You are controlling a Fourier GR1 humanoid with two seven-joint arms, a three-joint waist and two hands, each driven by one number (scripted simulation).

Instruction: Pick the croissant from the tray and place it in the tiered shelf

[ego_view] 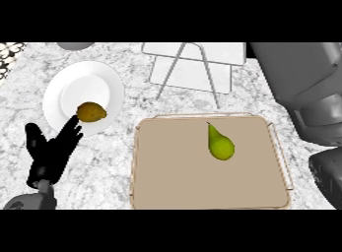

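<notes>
A marble worktop (108,162) carries a tan tray (166,167) at centre holding a green pear (220,143). The white tiered shelf (195,66) stands at twelve o'clock. A white plate (79,88) at ten o'clock bears a brownish fruit. The left robot hand (50,152), released with straight fingers, sits at eight o'clock; the right one is unseen.

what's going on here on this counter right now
The robot's left hand rests open at the view's lower left, fingers reaching up to the rim of a round white plate that carries a brownish round fruit. A green pear-shaped item lies on the square tan tray. The white wire tiered shelf stands behind the tray. The right hand itself isn't visible; nothing is held.
</notes>
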